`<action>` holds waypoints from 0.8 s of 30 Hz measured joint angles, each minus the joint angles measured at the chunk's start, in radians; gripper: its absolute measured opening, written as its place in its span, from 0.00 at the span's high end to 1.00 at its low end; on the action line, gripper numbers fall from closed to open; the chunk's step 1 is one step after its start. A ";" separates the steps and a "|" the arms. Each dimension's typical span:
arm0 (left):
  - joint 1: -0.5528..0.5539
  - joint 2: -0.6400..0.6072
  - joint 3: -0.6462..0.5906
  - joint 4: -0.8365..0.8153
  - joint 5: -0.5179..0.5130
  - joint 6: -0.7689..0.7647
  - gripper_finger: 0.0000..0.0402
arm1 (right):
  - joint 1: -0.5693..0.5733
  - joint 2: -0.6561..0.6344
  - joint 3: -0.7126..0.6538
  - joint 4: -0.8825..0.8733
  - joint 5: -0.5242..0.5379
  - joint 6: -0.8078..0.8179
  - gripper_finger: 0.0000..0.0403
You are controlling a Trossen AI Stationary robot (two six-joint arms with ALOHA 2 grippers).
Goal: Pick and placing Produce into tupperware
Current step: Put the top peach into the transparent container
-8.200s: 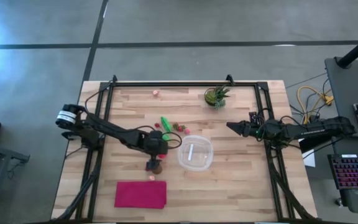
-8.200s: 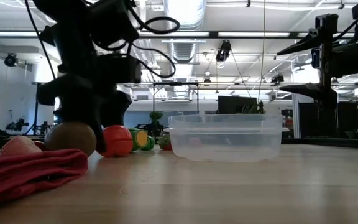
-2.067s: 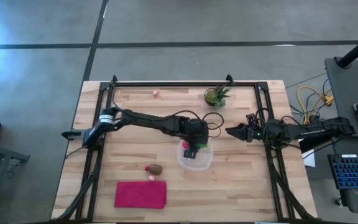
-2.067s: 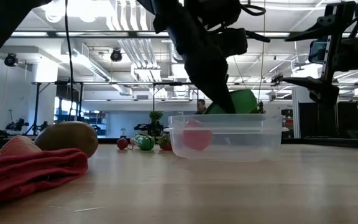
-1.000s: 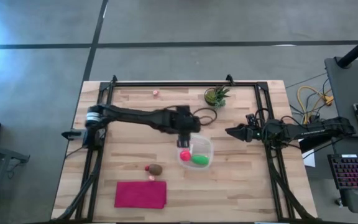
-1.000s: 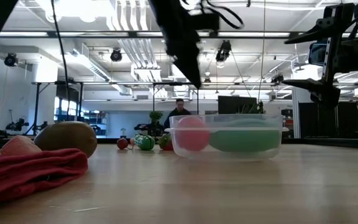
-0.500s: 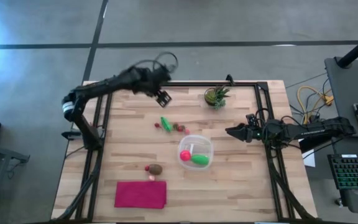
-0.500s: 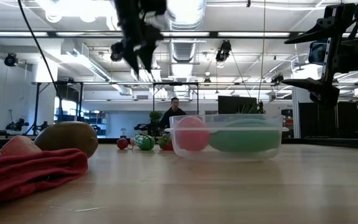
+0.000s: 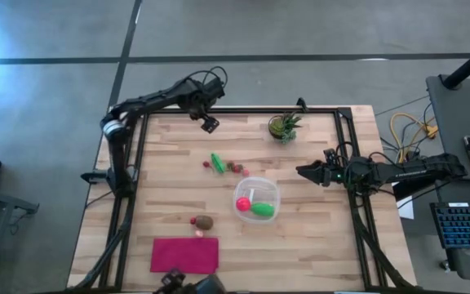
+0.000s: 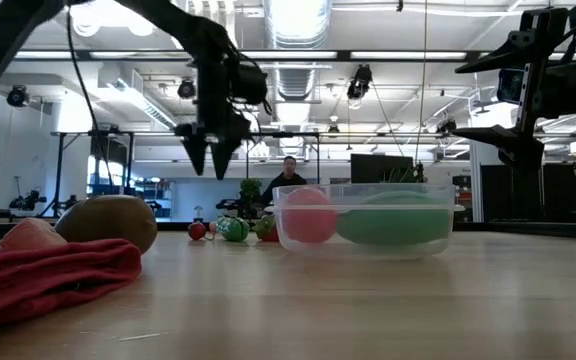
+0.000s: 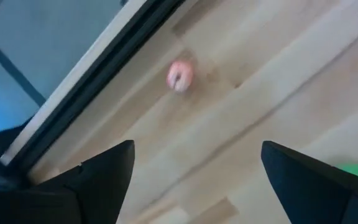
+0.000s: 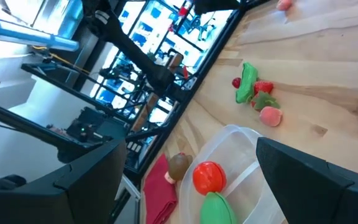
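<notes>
The clear tupperware stands mid-table and holds a red round piece and a green oblong one. Just beyond it on the far side lie a green oblong piece and small red and pink pieces. A brown round piece rests nearer the front. My left gripper hangs open over the far edge, its fingers pointing down above a small pink piece. My right gripper waits open at the right side.
A magenta cloth lies flat at the near left. A potted green plant stands at the far edge, right of my left gripper. A black frame rail runs along the far edge. Bare wood lies between the tupperware and my right gripper.
My left gripper has left the tupperware's far-left side, swung up and toward the table's far edge, and is still high near the small pink piece, staying open. The red and green pieces lie still in the tupperware.
</notes>
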 joint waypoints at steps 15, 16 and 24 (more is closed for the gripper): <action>0.095 0.195 0.111 0.007 0.131 0.022 0.17 | 0.000 0.000 0.000 0.000 0.004 0.027 0.13; 0.103 0.201 0.114 0.012 0.134 0.027 0.17 | 0.000 0.000 0.000 0.000 0.010 0.030 0.13; 0.182 0.264 0.134 0.020 0.281 -0.011 0.17 | 0.000 0.000 0.000 0.000 0.056 0.035 0.13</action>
